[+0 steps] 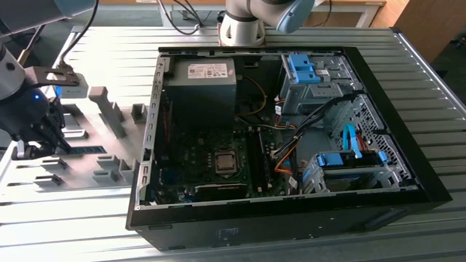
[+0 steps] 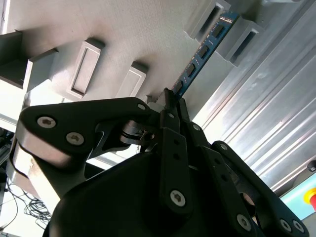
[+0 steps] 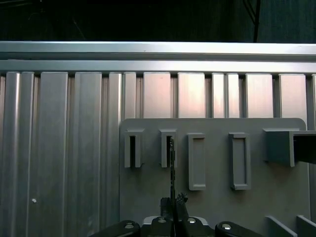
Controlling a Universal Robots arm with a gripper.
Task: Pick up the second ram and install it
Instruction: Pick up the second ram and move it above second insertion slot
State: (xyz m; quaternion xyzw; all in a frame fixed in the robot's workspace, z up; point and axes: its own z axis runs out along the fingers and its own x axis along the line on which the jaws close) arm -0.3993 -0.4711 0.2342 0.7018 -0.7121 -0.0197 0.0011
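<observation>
The second ram (image 2: 203,49) is a thin blue stick with dark chips, held on edge over a grey fixture plate (image 2: 98,29). In the first wrist view the second ram (image 3: 172,165) shows edge-on, running from over a slotted block toward my fingers. My gripper (image 2: 170,98) is shut on the near end of the stick, one black finger on each side. In the exterior view my gripper (image 1: 57,145) is low over the fixture plate (image 1: 87,166) at the exterior view's left, with the second ram (image 1: 86,148) held between its fingers.
An open computer case (image 1: 429,191) takes up the middle of the ribbed metal table (image 1: 117,49), with the motherboard (image 1: 211,158), memory slots (image 1: 256,158), power supply (image 1: 202,76) and light-blue drive brackets (image 1: 350,159) inside. Grey upright blocks (image 1: 109,112) stand on the fixture plate between gripper and case.
</observation>
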